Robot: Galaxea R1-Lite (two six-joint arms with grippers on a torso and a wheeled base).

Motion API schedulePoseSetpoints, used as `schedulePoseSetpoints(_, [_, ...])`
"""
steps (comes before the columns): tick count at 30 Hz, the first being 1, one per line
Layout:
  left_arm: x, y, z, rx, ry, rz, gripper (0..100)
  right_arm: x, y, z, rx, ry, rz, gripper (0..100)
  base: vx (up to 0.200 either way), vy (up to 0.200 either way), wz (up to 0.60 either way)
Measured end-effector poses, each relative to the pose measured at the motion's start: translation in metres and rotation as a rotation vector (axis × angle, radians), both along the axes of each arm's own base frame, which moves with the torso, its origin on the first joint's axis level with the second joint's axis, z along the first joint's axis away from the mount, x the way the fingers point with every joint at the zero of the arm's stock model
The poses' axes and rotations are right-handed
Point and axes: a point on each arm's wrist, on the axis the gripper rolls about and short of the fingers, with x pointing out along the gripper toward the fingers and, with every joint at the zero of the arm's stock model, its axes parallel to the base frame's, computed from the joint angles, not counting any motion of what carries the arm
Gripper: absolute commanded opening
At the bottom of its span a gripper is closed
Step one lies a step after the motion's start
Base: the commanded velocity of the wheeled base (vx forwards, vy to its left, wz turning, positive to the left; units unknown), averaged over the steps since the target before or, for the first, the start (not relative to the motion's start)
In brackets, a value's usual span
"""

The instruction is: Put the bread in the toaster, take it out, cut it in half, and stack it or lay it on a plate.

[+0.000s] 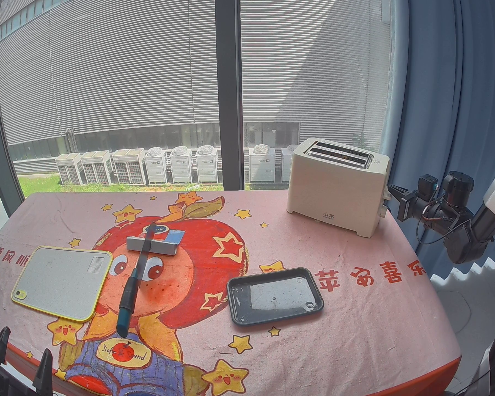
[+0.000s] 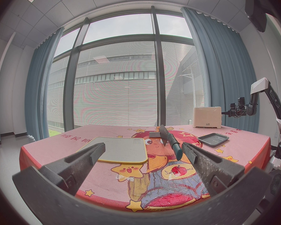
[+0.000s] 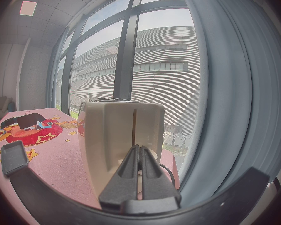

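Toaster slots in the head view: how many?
2, side by side atop the toaster: far slot along the back edge, near slot just in front. Their insides can't be seen.

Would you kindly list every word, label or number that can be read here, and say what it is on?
Toaster: dark mark low on its front, too small to read.
Tablecloth: red characters at both sides, too stylised to read surely.
Yellow badge on the tablecloth: curved lettering, too blurred.
No numbers seen.
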Motion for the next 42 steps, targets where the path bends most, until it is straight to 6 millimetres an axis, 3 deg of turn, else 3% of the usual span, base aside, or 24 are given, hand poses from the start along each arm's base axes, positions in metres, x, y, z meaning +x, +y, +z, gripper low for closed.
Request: schedulePoseSetpoints(42, [0.0000,0.0000,0.0000,0.000,0.000,0.000,100,-0.0016,0.0005,-0.0013,-0.001,0.007,0.000,0,0.000,0.000,0.00])
